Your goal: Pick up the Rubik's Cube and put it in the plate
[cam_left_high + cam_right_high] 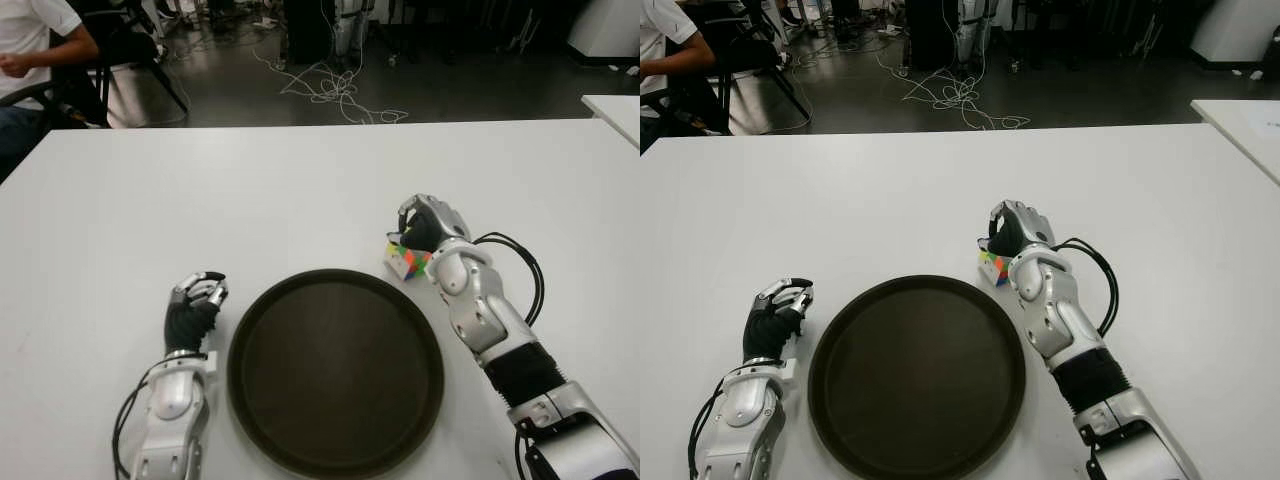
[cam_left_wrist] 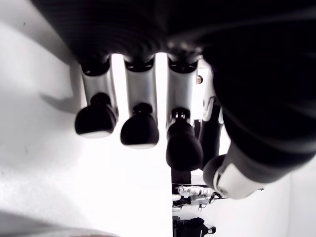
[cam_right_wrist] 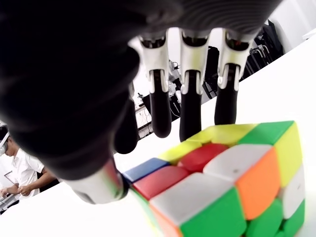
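Note:
The Rubik's Cube sits on the white table, just off the far right rim of the round dark plate. My right hand is cupped over the cube from the right. In the right wrist view its fingers reach down behind the cube and the thumb stands beside the blue corner; the fingers are not closed on it. The plate holds nothing. My left hand shows left of the plate, fingers loosely bent and holding nothing.
A person sits past the table's far left corner. Cables lie on the dark floor beyond the far edge. The corner of another white table shows at the far right.

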`<state>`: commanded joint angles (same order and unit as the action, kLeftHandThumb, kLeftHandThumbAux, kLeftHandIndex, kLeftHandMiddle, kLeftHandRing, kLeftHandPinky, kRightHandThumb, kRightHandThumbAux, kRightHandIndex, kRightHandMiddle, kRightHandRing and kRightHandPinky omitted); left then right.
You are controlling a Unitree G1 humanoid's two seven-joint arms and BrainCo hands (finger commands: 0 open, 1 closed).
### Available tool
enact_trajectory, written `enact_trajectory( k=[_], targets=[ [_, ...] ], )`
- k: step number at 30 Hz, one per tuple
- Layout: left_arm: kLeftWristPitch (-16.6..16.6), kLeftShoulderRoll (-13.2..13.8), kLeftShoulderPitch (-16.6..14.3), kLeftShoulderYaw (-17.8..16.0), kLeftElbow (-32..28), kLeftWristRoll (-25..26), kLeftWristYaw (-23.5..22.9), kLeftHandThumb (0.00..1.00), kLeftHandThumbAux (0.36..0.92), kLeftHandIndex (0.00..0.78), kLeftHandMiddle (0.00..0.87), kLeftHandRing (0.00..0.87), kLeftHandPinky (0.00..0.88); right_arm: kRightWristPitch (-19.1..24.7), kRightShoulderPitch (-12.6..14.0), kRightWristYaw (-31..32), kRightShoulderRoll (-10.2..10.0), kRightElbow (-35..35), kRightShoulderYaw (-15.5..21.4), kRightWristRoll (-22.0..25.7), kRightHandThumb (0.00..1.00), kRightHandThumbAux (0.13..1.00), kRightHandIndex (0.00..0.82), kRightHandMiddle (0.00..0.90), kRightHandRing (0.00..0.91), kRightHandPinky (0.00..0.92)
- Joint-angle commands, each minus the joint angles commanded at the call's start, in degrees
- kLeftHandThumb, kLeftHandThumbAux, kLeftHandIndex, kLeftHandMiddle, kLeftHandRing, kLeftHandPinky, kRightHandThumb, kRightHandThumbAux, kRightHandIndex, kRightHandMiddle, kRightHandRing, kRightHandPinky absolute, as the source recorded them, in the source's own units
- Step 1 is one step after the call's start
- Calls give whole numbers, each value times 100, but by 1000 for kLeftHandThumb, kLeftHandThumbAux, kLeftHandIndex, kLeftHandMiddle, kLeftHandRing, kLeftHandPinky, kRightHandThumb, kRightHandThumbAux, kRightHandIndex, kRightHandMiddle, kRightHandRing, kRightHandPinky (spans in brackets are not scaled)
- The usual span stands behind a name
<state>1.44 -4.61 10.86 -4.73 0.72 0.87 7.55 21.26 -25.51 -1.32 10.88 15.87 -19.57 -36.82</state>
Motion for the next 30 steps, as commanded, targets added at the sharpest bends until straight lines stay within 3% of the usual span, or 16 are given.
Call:
enact_trajectory(
  k=[22, 30],
  targets=[
    [26, 99, 13, 43, -7, -68, -91, 710, 705, 444, 806, 818, 811, 97, -1, 101, -9, -33, 9, 28, 333, 848, 661, 795, 800, 792],
    [85, 108, 6, 39, -24, -83, -106, 710, 705, 444, 806, 821, 810, 25, 0, 53, 37, 7, -41, -32, 259, 868, 663, 789, 793, 784]
  ],
)
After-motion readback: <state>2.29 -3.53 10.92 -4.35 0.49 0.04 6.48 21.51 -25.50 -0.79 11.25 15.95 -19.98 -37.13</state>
